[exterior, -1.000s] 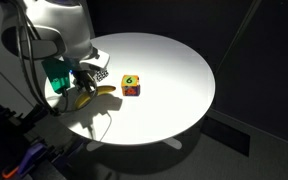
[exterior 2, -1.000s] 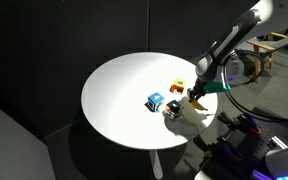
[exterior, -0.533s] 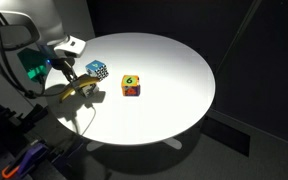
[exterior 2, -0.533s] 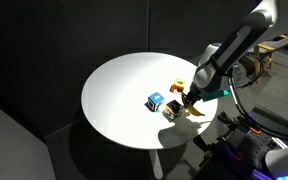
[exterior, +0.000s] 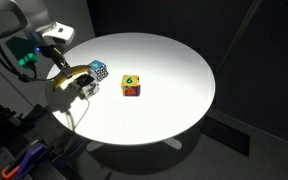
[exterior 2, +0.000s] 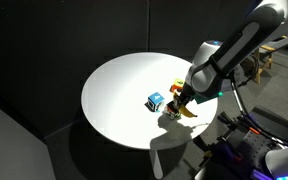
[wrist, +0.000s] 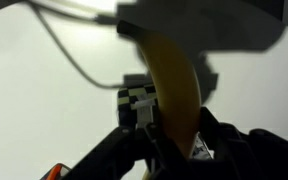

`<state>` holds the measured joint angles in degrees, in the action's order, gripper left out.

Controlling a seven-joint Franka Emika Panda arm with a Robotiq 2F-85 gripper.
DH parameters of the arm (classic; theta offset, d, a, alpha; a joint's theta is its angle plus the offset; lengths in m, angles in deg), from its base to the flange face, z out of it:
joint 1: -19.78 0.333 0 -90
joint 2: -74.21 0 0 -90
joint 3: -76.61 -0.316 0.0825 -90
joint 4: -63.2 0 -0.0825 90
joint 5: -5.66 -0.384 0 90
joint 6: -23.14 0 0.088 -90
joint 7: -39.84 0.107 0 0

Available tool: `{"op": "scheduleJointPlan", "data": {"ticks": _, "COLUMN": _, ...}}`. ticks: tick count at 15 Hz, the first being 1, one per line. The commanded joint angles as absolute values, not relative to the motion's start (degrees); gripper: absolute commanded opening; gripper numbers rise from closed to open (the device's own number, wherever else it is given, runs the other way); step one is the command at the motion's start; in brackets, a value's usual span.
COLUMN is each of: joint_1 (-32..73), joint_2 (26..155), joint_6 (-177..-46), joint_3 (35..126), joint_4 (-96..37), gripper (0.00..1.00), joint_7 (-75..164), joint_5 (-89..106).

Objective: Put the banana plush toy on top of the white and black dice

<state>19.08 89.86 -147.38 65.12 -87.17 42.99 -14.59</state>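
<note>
Banana plush toy [wrist: 174,85]: soft, light, keeps its shape. Your gripper [wrist: 172,150] pinches it; mid-body hold should balance best on white and black dice [wrist: 136,104].

Items counted on the table [exterior: 174,60]: three cubes.
- White and black dice [wrist: 137,104]: one.
- Blue cube with light dots [exterior: 97,71]: one.
- Red and yellow cube marked "6" [exterior: 131,86]: one.

Soft toys: one, a banana plush toy [exterior: 70,78].
Loose items in total: four.
Tables: one, round and white.
Robot arms [exterior 2: 229,50]: one, carrying one end effector [exterior: 64,70].
</note>
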Motion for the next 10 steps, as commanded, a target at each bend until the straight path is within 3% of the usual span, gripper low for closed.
{"op": "scheduleJointPlan", "data": {"ticks": 1, "joint_1": 18.1, "joint_2": 88.6, "joint_6": -147.6, "joint_3": 63.2, "joint_4": -85.8, "gripper": 0.16, "joint_7": 43.0, "joint_5": -15.8}}
{"op": "scheduleJointPlan", "data": {"ticks": 7, "joint_1": 18.3, "joint_2": 88.4, "joint_6": -147.4, "joint_3": 63.2, "joint_4": -84.7, "gripper": 0.16, "joint_7": 42.8, "joint_5": -15.4}}
{"op": "scheduleJointPlan", "data": {"ticks": 8, "joint_1": 19.0, "joint_2": 89.5, "joint_6": -147.3, "joint_3": 63.9, "joint_4": -84.6, "gripper": 0.41, "joint_7": 43.3, "joint_5": -14.5}}
{"op": "scheduleJointPlan", "data": {"ticks": 10, "joint_1": 19.1, "joint_2": 89.5, "joint_6": -147.3, "joint_3": 63.9, "joint_4": -84.5, "gripper": 0.41, "joint_7": 43.3, "joint_5": -14.5}}
